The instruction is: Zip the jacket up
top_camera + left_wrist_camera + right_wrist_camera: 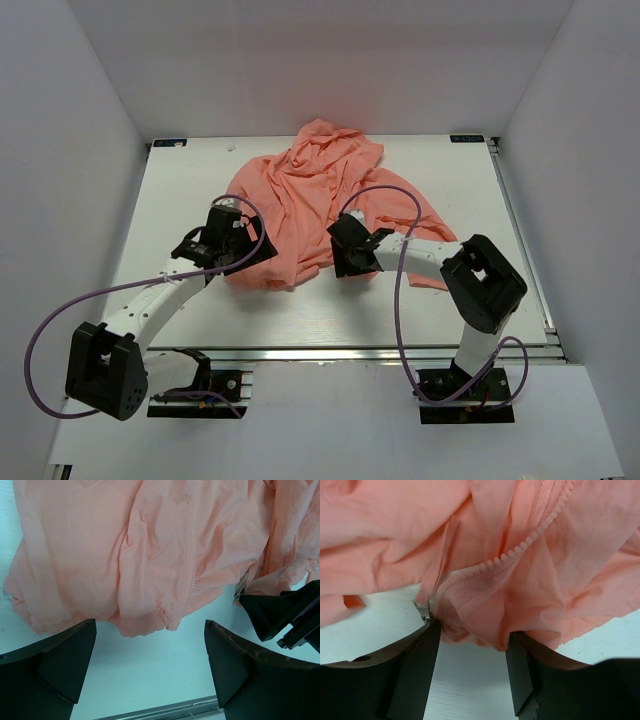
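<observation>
Two arms over white desk [300,320]. Jacket [320,190] lies crumpled from desk middle to far edge, hem toward arms. Left pincer [150,630]: jaws wide apart, nothing between, just short of hem. Right pincer [472,637]: jaws apart, hem fold between, not visibly pinched; one finger touches zip slider [423,611]. Teeth [520,547] bare above slider. Judgement: slider at bottom, zipping not begun; still to do: pin hem, grip slider, pull full length.
</observation>
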You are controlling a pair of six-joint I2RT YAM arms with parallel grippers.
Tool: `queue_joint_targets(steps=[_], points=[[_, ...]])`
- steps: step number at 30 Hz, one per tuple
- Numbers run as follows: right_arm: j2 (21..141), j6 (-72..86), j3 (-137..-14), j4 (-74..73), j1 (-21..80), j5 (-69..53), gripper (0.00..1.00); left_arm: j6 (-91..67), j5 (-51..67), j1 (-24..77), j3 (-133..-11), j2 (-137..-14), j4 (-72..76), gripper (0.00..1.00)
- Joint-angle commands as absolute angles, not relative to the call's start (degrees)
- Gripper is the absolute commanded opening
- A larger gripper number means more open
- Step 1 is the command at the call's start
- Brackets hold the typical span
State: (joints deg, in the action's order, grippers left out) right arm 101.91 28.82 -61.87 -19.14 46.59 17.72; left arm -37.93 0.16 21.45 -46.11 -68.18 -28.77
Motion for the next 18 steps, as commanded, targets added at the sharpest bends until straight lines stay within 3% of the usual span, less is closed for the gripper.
queue_joint_targets(steps=[1, 9, 11, 12, 15, 18], points=[[103.0, 33.04, -63.72, -17.93, 47.72, 21.97, 0.6, -37.53, -1.32, 21.27, -46.93, -67.15, -29.0, 0.98], [106.34, 36.12, -63.81, -20.12, 47.99, 25.22, 0.57, -37.62, -2.11, 21.27, -47.2, -66.89, -29.53, 0.98], [107.75, 37.09, -63.46, -20.39, 47.99, 25.84, 0.51, -37.71, -2.28, 21.27, -47.28, -66.71, -29.71, 0.98], [108.19, 37.61, -63.11, -20.56, 47.99, 26.88, 0.4, -37.71, -2.29, 21.27, -47.29, -66.62, -29.79, 0.98], [109.6, 39.46, -62.76, -22.14, 47.99, 27.51, 0.23, -37.71, -2.64, 21.27, -47.46, -66.36, -29.97, 0.98], [107.94, 38.06, -61.97, -20.49, 47.99, 26.64, 0.11, -37.62, -1.94, 21.27, -47.81, -66.18, -29.45, 0.98]])
